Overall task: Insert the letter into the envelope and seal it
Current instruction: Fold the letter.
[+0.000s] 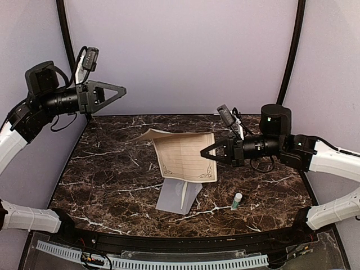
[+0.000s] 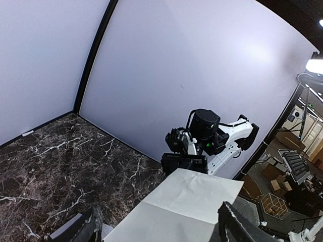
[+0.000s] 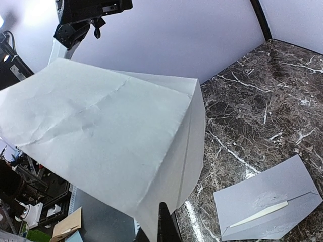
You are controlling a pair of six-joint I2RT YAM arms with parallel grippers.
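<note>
The letter [image 1: 183,157] is a cream sheet with fold creases, held tilted above the middle of the table. My right gripper [image 1: 205,153] is shut on its right edge. In the right wrist view the letter [image 3: 101,136] fills the left half, pinched at my right gripper [image 3: 164,224]. The grey envelope [image 1: 179,197] lies flat just in front of the letter, flap open, and the envelope [image 3: 267,204] also shows in the right wrist view. My left gripper [image 1: 121,90] hangs open, high at the back left, apart from the paper. In its view the letter [image 2: 186,206] lies beyond the spread fingers [image 2: 92,226].
A small glue stick [image 1: 237,200] lies on the dark marble table [image 1: 112,180] to the right of the envelope. Lilac walls close the back and sides. The right arm [image 2: 204,133] faces the left wrist camera.
</note>
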